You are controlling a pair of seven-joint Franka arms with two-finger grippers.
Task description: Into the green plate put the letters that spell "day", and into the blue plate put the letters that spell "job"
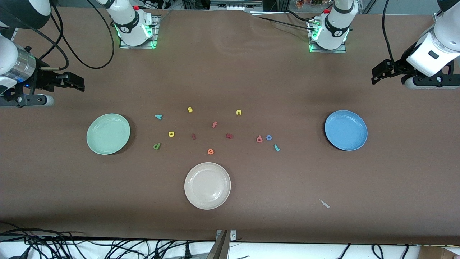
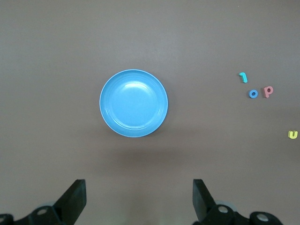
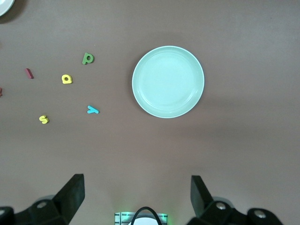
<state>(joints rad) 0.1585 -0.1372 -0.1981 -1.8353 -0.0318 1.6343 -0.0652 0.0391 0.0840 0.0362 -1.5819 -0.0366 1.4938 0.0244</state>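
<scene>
- Front view is taking in the whole table [image 1: 230,216]: the right gripper [image 1: 73,82] is hanging over bare table at the right arm's end, the left gripper [image 1: 382,72] over bare table at the left arm's end, both spread wide and holding nothing.
- Only this view is showing the cream plate [image 1: 207,185] in full, the orange "e" [image 1: 210,151], the salmon "f" [image 1: 214,125] and both coloured plates together.
- Right wrist view is looking straight down on the green plate [image 3: 168,81], lying just ahead of the right gripper's open fingers [image 3: 71,194]; the green "d" [image 3: 87,58], yellow "a" [image 3: 67,78] and teal "y" [image 3: 93,110] are sitting apart beside the plate, with the yellow "s" [image 3: 43,119] near them.
- Left wrist view is showing the blue plate [image 2: 133,103] ahead of the left gripper's wide-apart fingers [image 2: 74,199]; the teal "j" [image 2: 243,77], blue "o" [image 2: 253,93] and salmon "b" [image 2: 267,91] are clustering well off to one side, the "o" and "b" almost touching, the yellow "n" [image 2: 293,134] farther out.
- Bare table is lying open all around both plates.
</scene>
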